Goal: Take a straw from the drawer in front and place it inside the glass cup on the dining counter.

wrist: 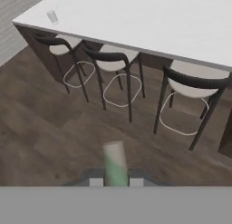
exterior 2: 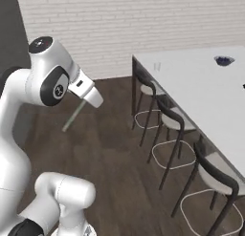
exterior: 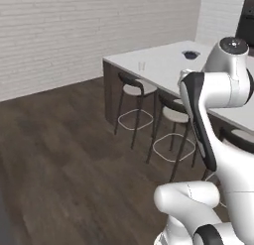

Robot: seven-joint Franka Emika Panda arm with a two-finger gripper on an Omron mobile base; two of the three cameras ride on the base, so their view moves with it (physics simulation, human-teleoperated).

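Gripper clamped on straw, pale rod poking out between finger tips, slanting down from hand over dark wood floor. Glass cup upright near corner of dining counter, close to stool-side edge. Dark bowl well apart, further along counter top. Three stools lined under near edge.
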